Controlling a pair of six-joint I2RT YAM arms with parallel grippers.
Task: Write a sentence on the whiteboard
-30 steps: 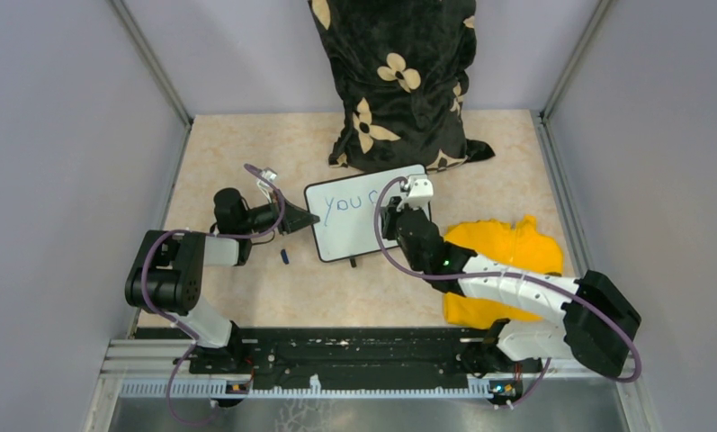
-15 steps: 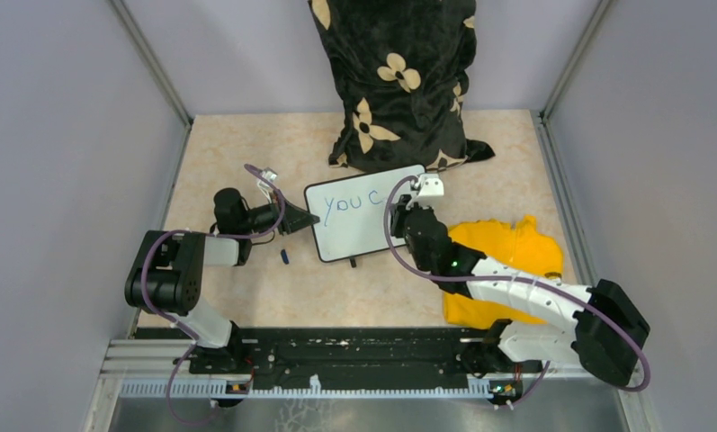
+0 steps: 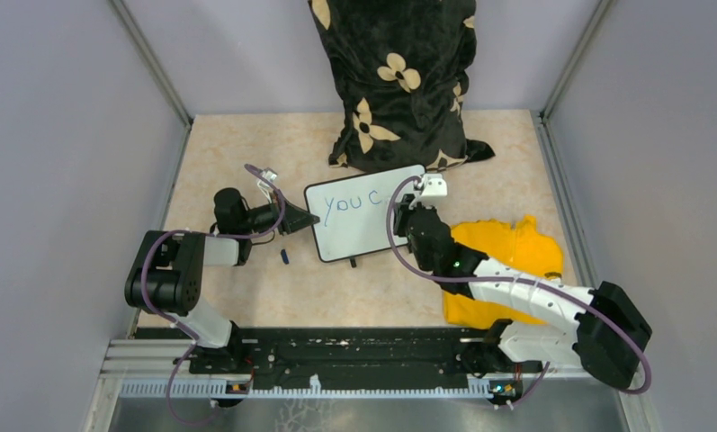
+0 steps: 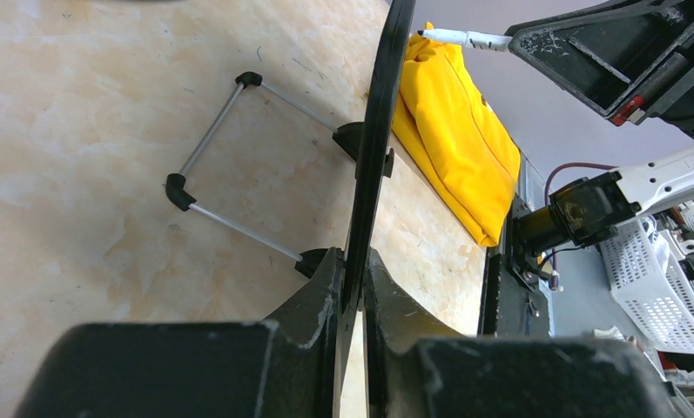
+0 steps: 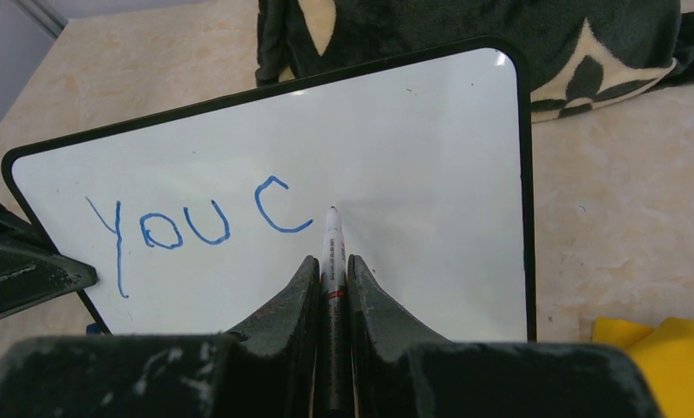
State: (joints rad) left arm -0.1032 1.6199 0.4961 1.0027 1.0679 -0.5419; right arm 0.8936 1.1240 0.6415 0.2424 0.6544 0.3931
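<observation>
Whiteboard point(image 4: 375, 148) showed only edge-on in left wrist view; writing face was hidden. Marker point(image 5: 332, 231) barrel, back from whiteboard, was buried between right gripper point(image 5: 331, 261) fingers. Pillow point(image 3: 395, 81) beyond whiteboard was cut off by top edge.

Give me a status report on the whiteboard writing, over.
Left gripper shut on whiteboard edge. Right gripper shut on marker, tip just right of the C. Writing reads "You C", unfinished. Nothing in the way.
</observation>
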